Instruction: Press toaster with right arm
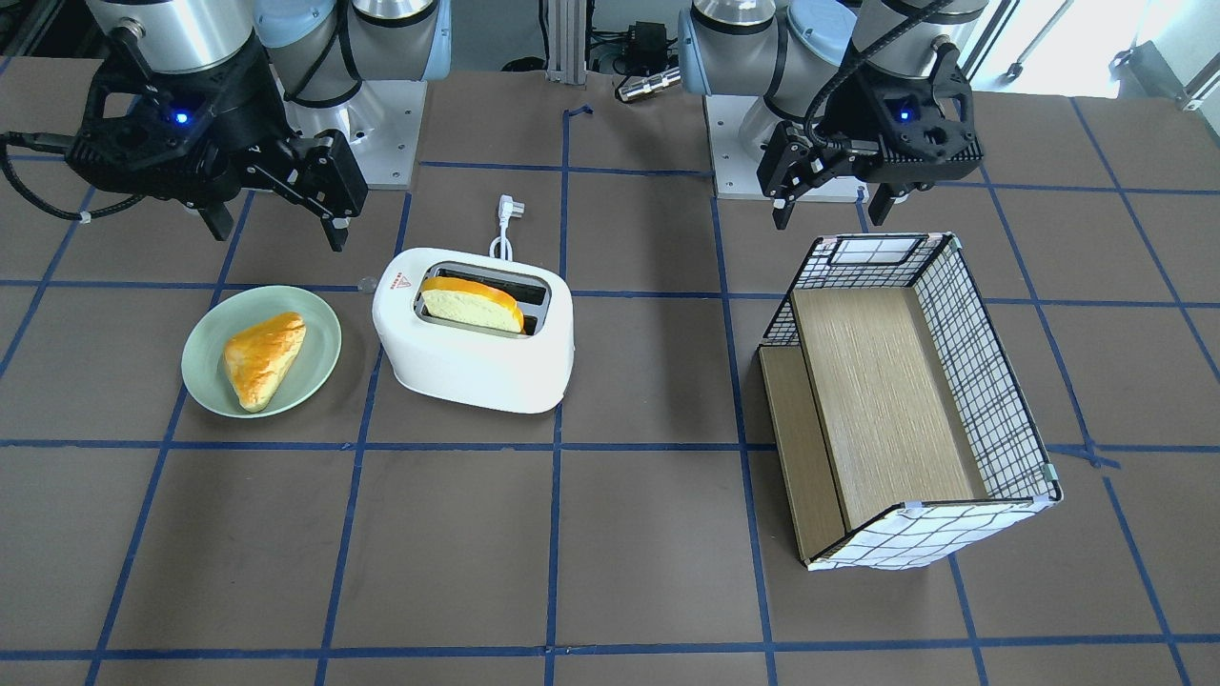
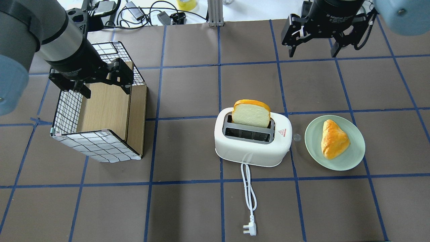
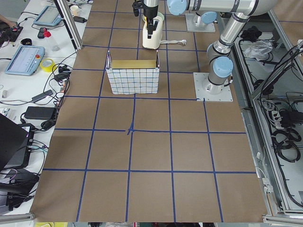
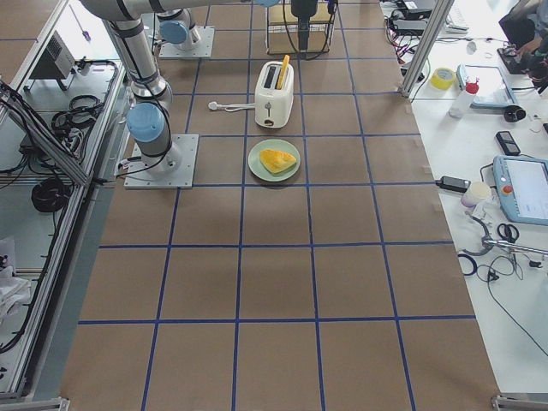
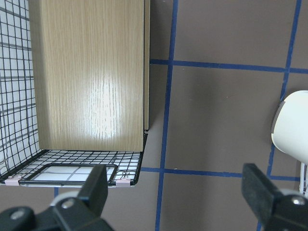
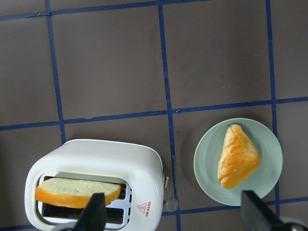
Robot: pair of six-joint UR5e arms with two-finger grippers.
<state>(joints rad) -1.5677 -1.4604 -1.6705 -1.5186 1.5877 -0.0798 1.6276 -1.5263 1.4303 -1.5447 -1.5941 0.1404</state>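
The toaster (image 2: 252, 153) stands in the middle of the desk (image 2: 188, 208), with a bread slice (image 2: 251, 113) upright in the slot farther from the robot. A red warning-triangle sticker (image 2: 283, 132) sits on top, its print too small to read. The right arm (image 2: 337, 15), lettered "2F Adaptive", points down beyond the plate (image 2: 356, 158), its right fingers (image 2: 291, 49) spread and empty. The left fingers (image 2: 126, 84) are likewise splayed, over the basket (image 2: 97, 148).

Left wrist view's edge cuts off the toaster (image 5: 291, 126).

robotics lab, taped grid table (image 2: 188, 84), teach pendants (image 3: 23, 60) (cables (image 3: 283, 137))
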